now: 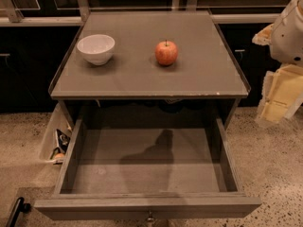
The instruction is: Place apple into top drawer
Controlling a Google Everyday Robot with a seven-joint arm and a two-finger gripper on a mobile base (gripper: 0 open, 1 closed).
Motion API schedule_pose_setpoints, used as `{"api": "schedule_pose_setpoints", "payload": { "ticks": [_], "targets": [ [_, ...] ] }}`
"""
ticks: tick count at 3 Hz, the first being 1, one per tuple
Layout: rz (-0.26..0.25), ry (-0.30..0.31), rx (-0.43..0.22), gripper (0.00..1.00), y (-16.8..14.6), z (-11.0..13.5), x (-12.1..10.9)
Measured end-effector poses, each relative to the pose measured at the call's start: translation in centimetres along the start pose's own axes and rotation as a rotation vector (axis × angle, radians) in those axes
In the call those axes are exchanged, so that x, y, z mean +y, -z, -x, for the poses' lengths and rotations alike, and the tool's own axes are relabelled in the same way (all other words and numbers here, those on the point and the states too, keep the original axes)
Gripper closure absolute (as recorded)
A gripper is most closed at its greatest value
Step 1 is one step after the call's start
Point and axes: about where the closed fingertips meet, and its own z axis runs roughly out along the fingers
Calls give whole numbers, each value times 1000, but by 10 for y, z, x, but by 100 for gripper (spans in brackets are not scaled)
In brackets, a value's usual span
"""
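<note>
The apple (166, 53) is small, red with yellowish patches and a short stem. It stands upright on the grey cabinet top (142, 74), right of centre. The top drawer (147, 171) is pulled fully out below the top; its flat bottom is bare and a small metal knob (150, 218) shows on its front panel. My gripper (278, 98), pale yellow under a white arm housing (291, 30), hangs at the right edge of the view. It is beside the cabinet's right side, well away from the apple and holding nothing that I can see.
A white bowl (96, 48) stands on the cabinet top left of the apple. A clear bin (56, 143) with small items hangs at the cabinet's left side. A black handle (16, 209) lies at the lower left. Speckled floor surrounds the cabinet; dark cupboards stand behind.
</note>
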Motion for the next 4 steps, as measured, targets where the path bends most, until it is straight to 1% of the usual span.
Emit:
{"api": "schedule_pose_setpoints", "payload": {
  "ticks": [1, 2, 3, 4],
  "targets": [
    [0, 0, 0, 0, 0, 0, 0],
    [-15, 11, -30, 0, -4, 8, -10],
    [-77, 56, -110, 0, -13, 29, -46],
    [-137, 119, -201, 0, -27, 56, -85]
  ]
}}
